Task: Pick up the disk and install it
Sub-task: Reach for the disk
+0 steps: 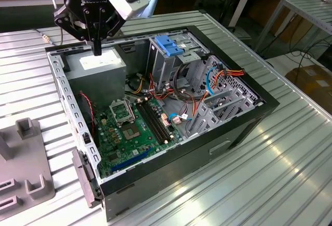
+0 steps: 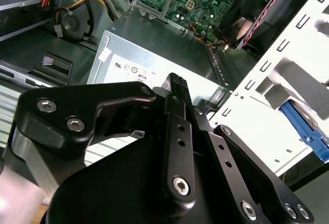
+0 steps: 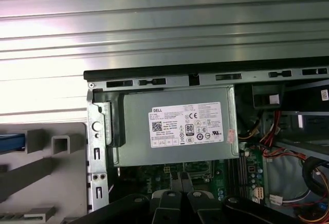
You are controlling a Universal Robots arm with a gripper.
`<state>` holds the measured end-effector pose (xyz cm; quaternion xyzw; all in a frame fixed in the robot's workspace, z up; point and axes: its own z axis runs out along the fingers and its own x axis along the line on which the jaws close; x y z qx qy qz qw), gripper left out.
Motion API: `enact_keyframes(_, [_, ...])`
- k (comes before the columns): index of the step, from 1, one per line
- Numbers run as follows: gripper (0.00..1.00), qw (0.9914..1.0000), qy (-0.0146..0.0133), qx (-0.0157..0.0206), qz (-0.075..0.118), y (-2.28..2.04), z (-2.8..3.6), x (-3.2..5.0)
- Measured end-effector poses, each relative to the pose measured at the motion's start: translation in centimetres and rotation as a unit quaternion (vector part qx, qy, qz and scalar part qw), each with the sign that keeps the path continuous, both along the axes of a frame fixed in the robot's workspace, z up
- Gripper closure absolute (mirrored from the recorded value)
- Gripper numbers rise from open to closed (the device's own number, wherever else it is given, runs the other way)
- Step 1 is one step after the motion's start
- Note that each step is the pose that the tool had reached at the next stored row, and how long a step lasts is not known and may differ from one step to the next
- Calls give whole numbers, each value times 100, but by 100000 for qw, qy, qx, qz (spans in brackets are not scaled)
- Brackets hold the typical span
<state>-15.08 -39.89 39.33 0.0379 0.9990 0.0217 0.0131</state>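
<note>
Well, at the exterior view's left a grey fixture [image 1: 23, 171] sits on the ribbed metal table [image 1: 270, 174], just outside the open computer case [image 1: 62, 96]. In the first wrist view a blue edge lies in that fixture, beside the case's side wall. I take it for the carrier frame of the disk [image 3: 10, 143], though the rest of it is cut off. Moving right, the gripper [image 1: 97, 47] hangs over the far left corner of the case, pointing down at the power supply [image 1: 101, 62] with its white label. Its fingers [image 2: 176, 88] are pressed together with nothing between them, and I cannot tell whether the tips touch the box or stop just above it. Further right the green motherboard [image 1: 127, 132] lies on the case floor. Past it stands the metal drive cage [image 1: 161, 68] with a blue bracket [image 1: 168, 44] on top. Bundles of red, orange and blue cables [image 1: 228, 74] run along the case's far right side.
</note>
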Motion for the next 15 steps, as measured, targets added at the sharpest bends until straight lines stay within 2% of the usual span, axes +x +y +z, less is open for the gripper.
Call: enact_keyframes(15, [90, 100000, 2, 0, 2, 0, 0, -69])
